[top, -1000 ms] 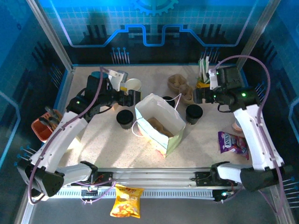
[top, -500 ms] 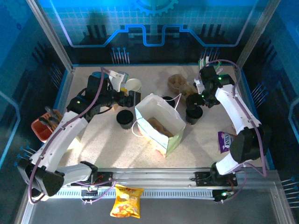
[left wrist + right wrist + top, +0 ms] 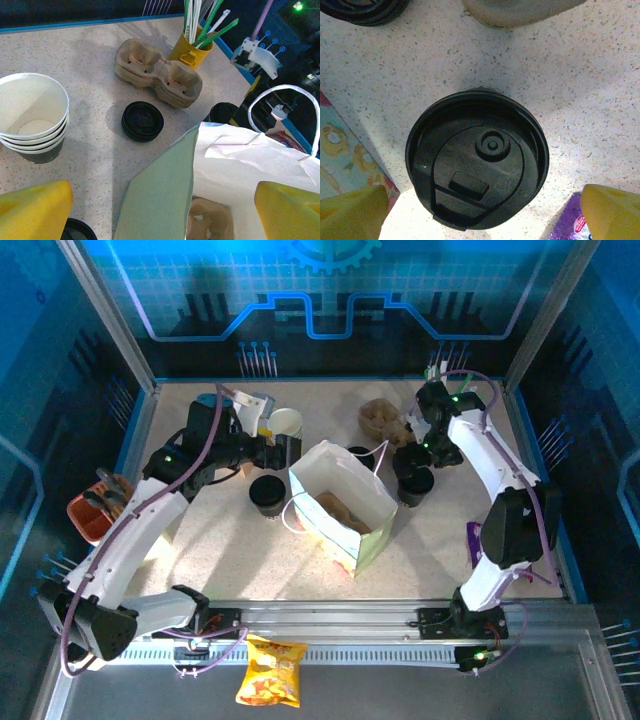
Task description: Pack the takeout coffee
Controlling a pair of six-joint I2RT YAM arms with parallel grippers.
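Observation:
The takeout coffee (image 3: 415, 483), a small paper cup under a round black lid (image 3: 477, 177), stands just right of the open paper bag (image 3: 340, 505). My right gripper (image 3: 417, 458) hangs straight above it, open, with a yellow fingertip on either side of the lid (image 3: 482, 214) and no contact visible. My left gripper (image 3: 284, 449) is open at the bag's upper left corner, and the bag's green side wall (image 3: 165, 200) stands beyond its fingers (image 3: 32, 210). A brown cup carrier (image 3: 210, 225) lies inside the bag.
A second lidded cup (image 3: 268, 494) stands left of the bag. Behind are stacked lidless cups (image 3: 32, 117), a stack of black lids (image 3: 142, 121), cardboard carriers (image 3: 157, 72) and a yellow straw holder (image 3: 192, 50). A purple snack pack (image 3: 478, 540) lies at the right.
My right arm has swung in from the right and turned its gripper down over the lidded cup. The left arm and the bag have stayed put.

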